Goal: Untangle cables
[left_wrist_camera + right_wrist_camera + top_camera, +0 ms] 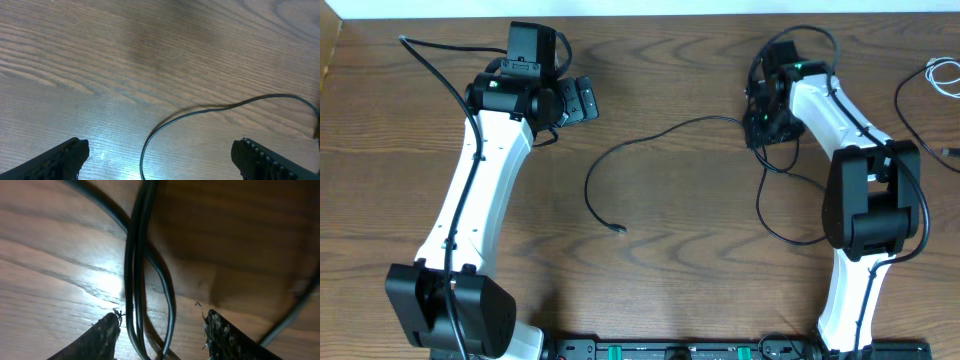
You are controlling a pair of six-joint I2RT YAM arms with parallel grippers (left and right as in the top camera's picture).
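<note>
A thin black cable [620, 152] arcs left from my right gripper [758, 125] across the table and ends in a small plug [620, 230]. More black cable [772, 205] loops beside the right arm. In the right wrist view several black strands [134, 270] run between the fingers [105, 332], with gaps on both sides; the right gripper [162, 322] is open, low over the wood. My left gripper [584, 98] stands wide open above the bare table, holding nothing. In its wrist view the cable [200, 111] curves on the table below the left gripper [160, 162].
A short white cable [945, 75] lies at the far right edge, with a black plug end [950, 152] below it. Thick black cords [440, 62] run along both arms. The arm bases and a rail [670, 350] line the front edge.
</note>
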